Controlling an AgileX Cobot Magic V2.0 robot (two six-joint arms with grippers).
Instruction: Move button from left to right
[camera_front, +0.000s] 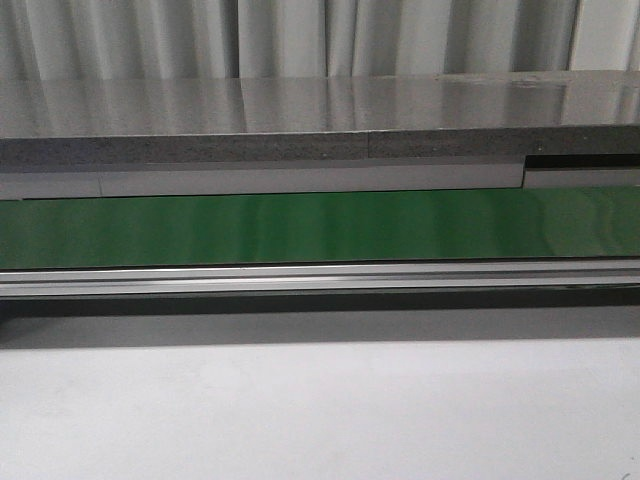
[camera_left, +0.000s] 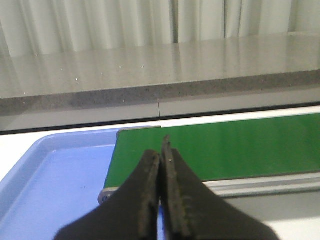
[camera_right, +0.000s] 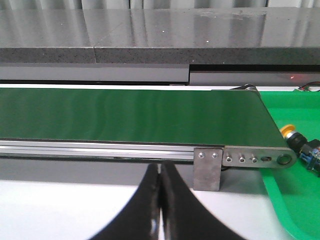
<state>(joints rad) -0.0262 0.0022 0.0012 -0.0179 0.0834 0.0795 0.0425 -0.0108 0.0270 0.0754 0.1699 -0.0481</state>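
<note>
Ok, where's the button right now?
Only the right wrist view shows it: the button lies in the green tray just past the right end of the green conveyor belt. It is outside the front view.

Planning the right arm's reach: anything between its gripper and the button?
Partly. The button lies in the green tray just behind the conveyor's end rail; the shut right gripper is in front of that rail.
</note>
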